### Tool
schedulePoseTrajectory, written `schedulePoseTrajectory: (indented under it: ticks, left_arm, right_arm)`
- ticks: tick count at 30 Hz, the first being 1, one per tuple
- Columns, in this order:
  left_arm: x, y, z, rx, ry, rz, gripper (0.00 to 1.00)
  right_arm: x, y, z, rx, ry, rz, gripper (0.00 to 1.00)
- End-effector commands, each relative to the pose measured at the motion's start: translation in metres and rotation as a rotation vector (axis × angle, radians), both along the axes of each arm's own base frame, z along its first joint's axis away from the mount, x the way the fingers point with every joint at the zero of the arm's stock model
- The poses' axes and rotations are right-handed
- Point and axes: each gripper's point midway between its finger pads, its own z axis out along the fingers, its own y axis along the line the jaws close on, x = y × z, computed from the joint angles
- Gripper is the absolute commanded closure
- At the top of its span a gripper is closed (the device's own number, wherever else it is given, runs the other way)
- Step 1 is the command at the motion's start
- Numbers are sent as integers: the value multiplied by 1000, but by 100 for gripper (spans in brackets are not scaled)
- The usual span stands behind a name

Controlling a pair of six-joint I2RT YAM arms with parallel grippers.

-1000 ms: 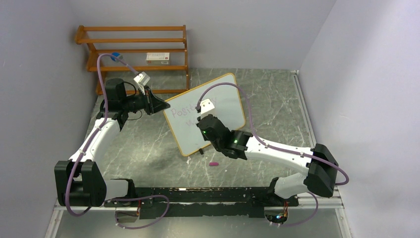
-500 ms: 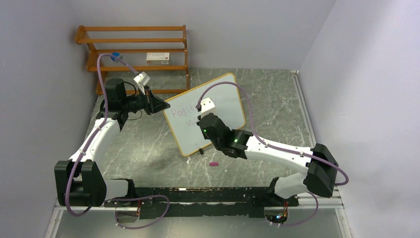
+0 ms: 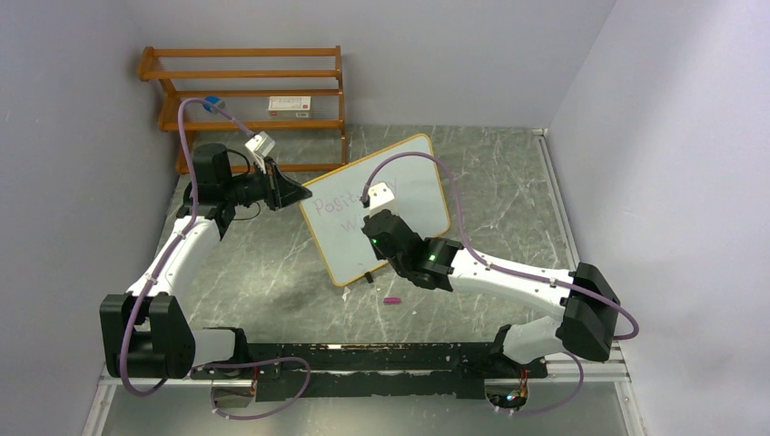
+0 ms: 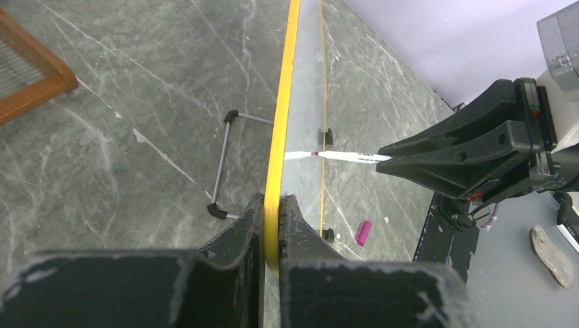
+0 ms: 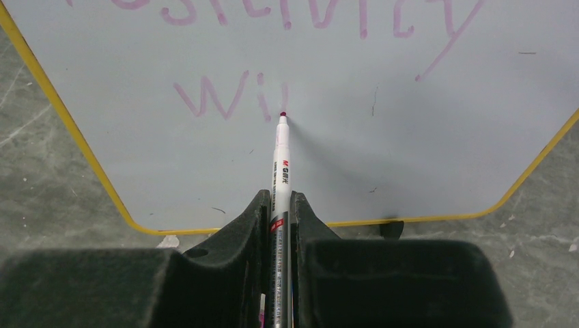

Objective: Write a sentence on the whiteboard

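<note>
The whiteboard (image 3: 413, 182) stands tilted on the stone table, yellow-framed, on small black feet. My left gripper (image 3: 304, 193) is shut on its left edge; in the left wrist view the yellow rim (image 4: 283, 102) runs between the closed fingers (image 4: 272, 205). My right gripper (image 3: 368, 227) is shut on a white marker (image 5: 280, 164), whose purple tip touches the board (image 5: 382, 137). The sentence so shows as a purple upper line (image 5: 307, 10), partly cut off, and "Wi" (image 5: 218, 96) below it, with a short stroke at the tip.
A purple marker cap (image 3: 392, 299) lies on the table in front of the board. A wooden shelf rack (image 3: 245, 91) stands at the back left, with a small box (image 3: 291, 104) on it. Grey walls close in both sides.
My right gripper has shifted slightly down the board with the marker. The left arm and the board have not moved.
</note>
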Motion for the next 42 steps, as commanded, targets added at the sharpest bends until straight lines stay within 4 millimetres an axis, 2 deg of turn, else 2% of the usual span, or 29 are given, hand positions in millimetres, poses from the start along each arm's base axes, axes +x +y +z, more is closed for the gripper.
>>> schedulePoseTrajectory:
  ticks: [1, 6, 21, 32, 42]
  left_arm:
    - [5, 2, -12, 60, -32, 10, 95]
    - [5, 2, -12, 58, -33, 8, 95]
    - [5, 1, -11, 58, -34, 6, 95]
    - [5, 1, -10, 55, -35, 2, 95]
    - [5, 1, -11, 58, -35, 6, 95]
  right_arm:
    - [-1, -3, -11, -13, 28, -12, 100]
    - [0, -4, -10, -11, 21, -16, 100]
    - [14, 5, 19, 44, -69, -31, 100]
    - [19, 5, 26, 47, -99, -46, 100]
    - [24, -7, 24, 40, -95, -84, 100]
